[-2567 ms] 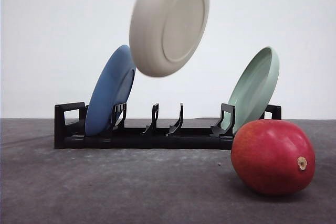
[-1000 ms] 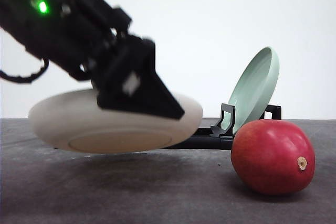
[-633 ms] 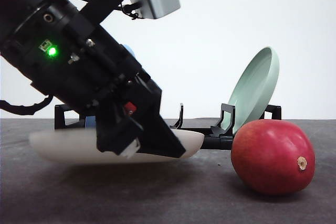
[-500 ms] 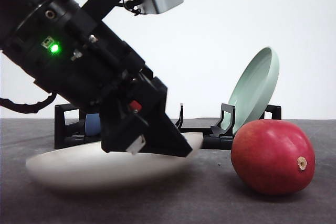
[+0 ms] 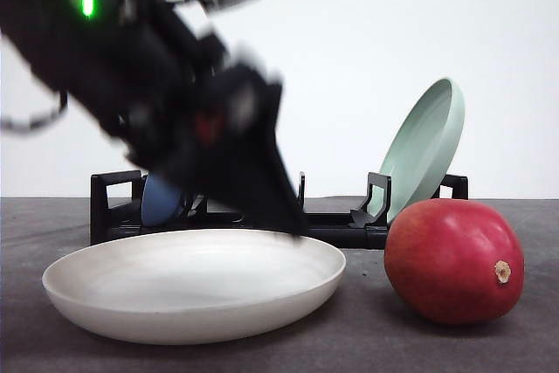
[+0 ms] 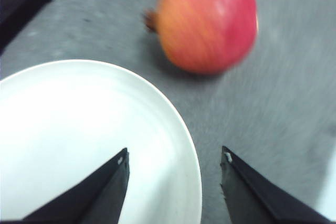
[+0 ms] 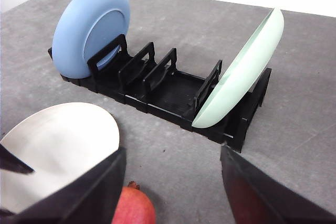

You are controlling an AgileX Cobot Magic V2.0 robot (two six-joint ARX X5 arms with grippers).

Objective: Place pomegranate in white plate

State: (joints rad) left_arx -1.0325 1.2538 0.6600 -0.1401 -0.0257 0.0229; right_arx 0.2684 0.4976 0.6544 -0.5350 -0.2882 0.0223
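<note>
The white plate [image 5: 192, 281] lies flat on the grey table at the front left. The pomegranate [image 5: 454, 259], red with a brown crown stub, rests on the table just right of the plate, a small gap between them. My left gripper [image 5: 284, 216] hangs blurred just above the plate's far rim. In the left wrist view, that gripper [image 6: 173, 158] is open and holds nothing, its fingers straddling the plate's [image 6: 79, 140] rim, with the pomegranate [image 6: 207, 22] beyond. My right gripper [image 7: 172, 153] is open, high above the table, off to the right of the plate [image 7: 58, 150] and pomegranate [image 7: 134, 208].
A black dish rack [image 5: 332, 229] stands behind the plate and holds a blue plate [image 7: 92, 27] at one end and a pale green plate [image 5: 424, 146] at the other. Its middle slots [image 7: 152, 72] are vacant. Grey table stretches in front.
The left arm brought the white plate down from the air, set it flat on the table and let go. Its gripper has opened and is lifting away. The pomegranate stayed put.
</note>
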